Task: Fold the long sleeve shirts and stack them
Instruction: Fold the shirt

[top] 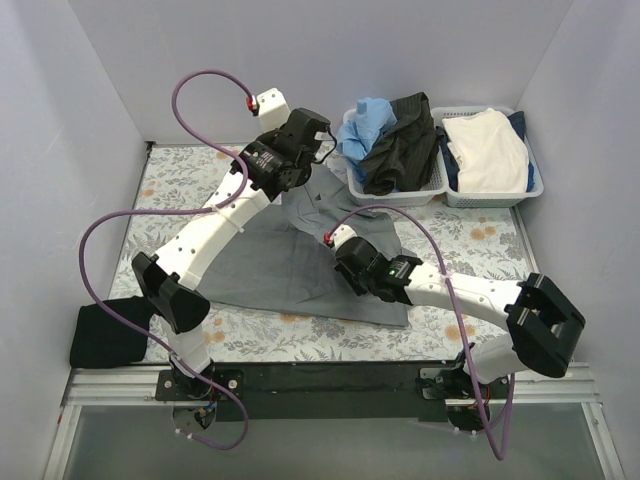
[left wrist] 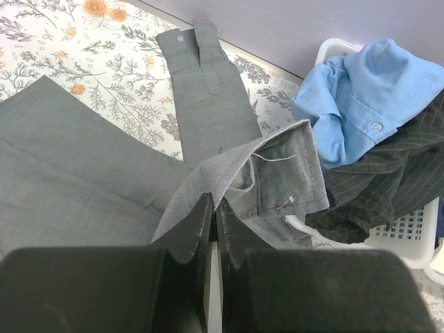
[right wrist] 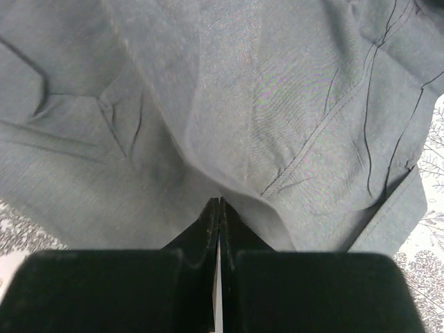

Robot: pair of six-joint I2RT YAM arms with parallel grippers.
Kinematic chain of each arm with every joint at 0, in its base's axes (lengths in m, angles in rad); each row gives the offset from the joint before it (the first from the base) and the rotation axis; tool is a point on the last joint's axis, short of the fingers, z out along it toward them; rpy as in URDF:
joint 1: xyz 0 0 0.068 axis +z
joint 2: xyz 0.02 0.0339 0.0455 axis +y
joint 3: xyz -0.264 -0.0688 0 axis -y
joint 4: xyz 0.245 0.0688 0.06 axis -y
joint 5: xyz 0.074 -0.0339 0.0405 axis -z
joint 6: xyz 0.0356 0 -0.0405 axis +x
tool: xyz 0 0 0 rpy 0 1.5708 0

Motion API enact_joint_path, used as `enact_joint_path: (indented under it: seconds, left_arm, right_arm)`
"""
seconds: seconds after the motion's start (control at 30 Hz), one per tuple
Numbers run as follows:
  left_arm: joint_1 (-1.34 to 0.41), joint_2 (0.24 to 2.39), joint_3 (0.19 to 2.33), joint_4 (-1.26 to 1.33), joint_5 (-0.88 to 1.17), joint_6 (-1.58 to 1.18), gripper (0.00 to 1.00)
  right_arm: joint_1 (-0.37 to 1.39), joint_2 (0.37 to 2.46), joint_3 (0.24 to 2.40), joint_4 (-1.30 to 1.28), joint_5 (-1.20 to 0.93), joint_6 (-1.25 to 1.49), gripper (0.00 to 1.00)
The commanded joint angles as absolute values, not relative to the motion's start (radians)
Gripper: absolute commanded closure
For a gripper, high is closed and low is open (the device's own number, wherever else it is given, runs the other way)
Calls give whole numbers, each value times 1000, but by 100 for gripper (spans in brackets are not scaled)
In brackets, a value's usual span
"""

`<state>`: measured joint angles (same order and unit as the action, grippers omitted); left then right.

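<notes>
Wrist views: left pincer [left wrist: 214, 208] and right pincer [right wrist: 219, 205], both tight on folds of the grey shirt [top: 272, 268].

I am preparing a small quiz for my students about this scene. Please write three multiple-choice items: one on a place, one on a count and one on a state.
1. Where does the black folded cloth lie?
A. in a basket
B. at the near left corner of the table
C. on top of the right arm

2. How many white baskets stand at the far right?
A. one
B. two
C. three

3. In what state is the left gripper?
A. shut on the grey shirt
B. open above the shirt
C. shut on nothing

Key: 1 B, the top view shows it there. 2 B, two lattice rims stand side by side. 3 A, an edge of grey cloth is pinched in it.
</notes>
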<state>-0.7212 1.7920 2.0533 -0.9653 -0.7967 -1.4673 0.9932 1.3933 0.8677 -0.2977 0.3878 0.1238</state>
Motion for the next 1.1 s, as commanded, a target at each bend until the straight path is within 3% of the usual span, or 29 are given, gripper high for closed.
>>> enact_joint_path:
  seconds: [0.0, 0.4, 0.8, 1.07]
  left_arm:
    - [-716, 1721, 2054, -973, -821, -1480, 100]
    - [-716, 1706, 2054, -974, -818, -1463, 100]
    - [-716, 1651, 2000, -968, -819, -1457, 100]
    - [-716, 1591, 1933, -940, -821, -1433, 100]
  right_arm:
    - [992, 1425, 874, -227, 466, 178, 99]
    - [991, 1468, 789, -224, 699, 305, 99]
    - [988, 1575, 772, -158, 663, 339, 99]
    - [986, 1468, 756, -133, 670, 330, 99]
